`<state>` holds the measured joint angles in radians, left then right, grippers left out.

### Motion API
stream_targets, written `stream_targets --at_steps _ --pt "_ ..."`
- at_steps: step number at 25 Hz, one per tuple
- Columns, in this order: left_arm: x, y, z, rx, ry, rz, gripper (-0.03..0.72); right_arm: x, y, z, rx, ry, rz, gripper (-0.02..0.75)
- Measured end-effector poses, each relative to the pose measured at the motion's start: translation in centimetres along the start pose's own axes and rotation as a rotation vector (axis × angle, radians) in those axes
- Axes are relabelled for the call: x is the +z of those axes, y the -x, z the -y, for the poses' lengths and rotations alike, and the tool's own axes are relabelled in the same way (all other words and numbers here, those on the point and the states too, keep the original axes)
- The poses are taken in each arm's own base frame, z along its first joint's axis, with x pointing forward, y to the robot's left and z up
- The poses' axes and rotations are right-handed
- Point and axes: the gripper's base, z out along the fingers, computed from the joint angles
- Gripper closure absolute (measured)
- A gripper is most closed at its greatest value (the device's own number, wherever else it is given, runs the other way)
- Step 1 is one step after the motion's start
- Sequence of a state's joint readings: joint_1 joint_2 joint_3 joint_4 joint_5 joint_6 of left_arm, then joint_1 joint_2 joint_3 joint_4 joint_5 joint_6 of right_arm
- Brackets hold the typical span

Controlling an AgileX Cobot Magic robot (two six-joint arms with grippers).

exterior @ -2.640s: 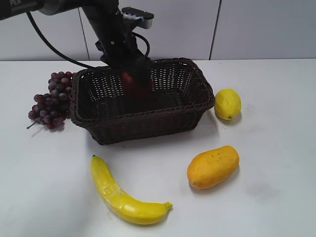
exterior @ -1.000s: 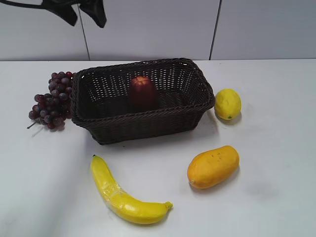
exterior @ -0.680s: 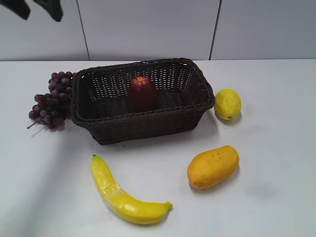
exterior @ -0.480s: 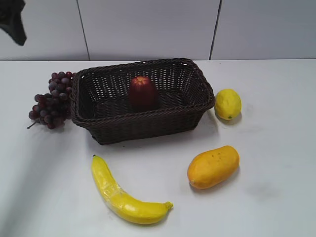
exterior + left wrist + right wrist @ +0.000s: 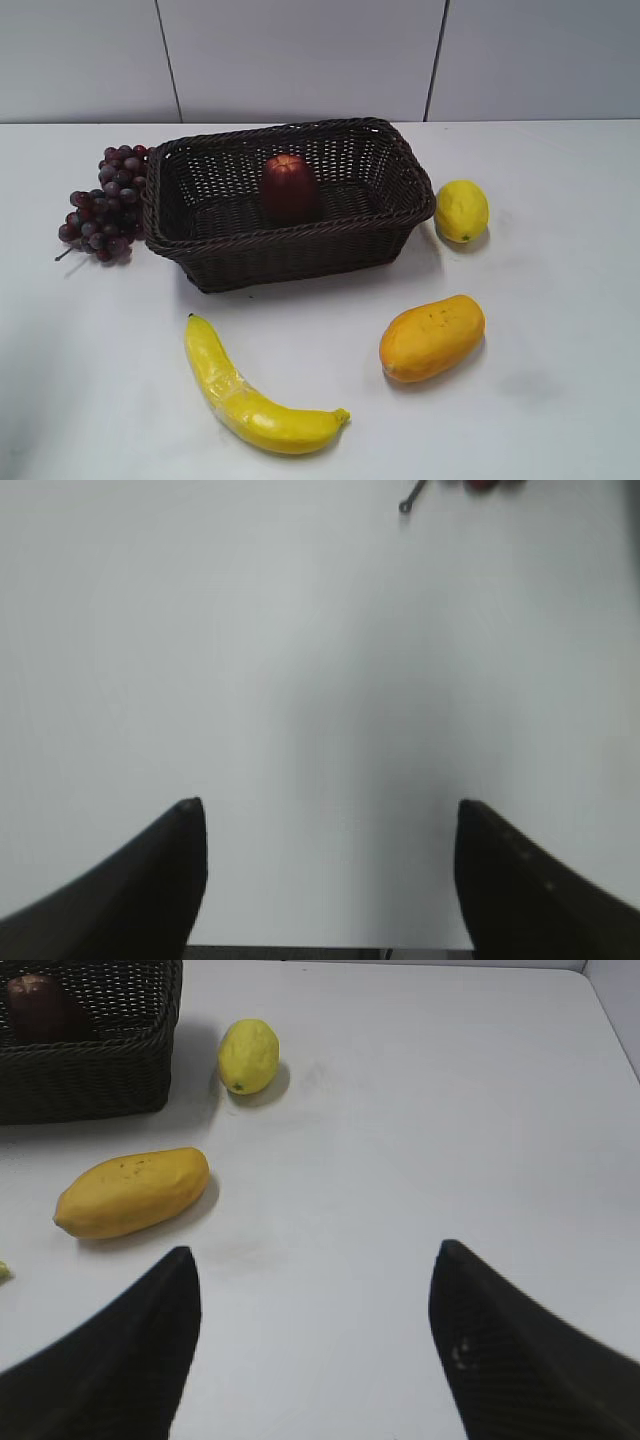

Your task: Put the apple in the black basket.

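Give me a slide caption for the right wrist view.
Open right claw hovers over the table; mango, lemon, apple in black basket.

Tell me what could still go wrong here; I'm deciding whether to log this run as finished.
Little looks at risk. The apple stands upright inside the basket on its narrower end, so a bump to the basket might tip it, though it would likely stay inside. The grapes sit right against the basket's left wall, so a push there could shift it. Both the left gripper and right gripper are open, well clear.

The white table (image 5: 560, 380) carries the black basket (image 5: 290, 255), grapes (image 5: 100, 205), lemon (image 5: 461, 210), mango (image 5: 431, 337) and banana (image 5: 250, 395).
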<state>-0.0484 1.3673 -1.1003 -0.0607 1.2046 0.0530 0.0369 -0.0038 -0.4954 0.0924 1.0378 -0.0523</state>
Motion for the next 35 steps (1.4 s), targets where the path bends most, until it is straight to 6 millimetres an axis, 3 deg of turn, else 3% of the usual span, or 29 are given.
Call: stream_targets --at_steps 11,19,35 --pt "1.0 -10.3 0.2 -0.001 0.003 0.057 0.111 0.0 0.0 0.0 0.0 0.0 0.0 0.201" --pt "2.1 -16.0 0.5 0.028 -0.001 0.169 0.111 0.0 0.0 0.0 0.0 0.0 0.0 0.201" --pt "-0.6 -20.2 0.8 0.045 0.002 0.506 0.111 0.0 0.0 0.0 0.0 0.0 0.0 0.201"
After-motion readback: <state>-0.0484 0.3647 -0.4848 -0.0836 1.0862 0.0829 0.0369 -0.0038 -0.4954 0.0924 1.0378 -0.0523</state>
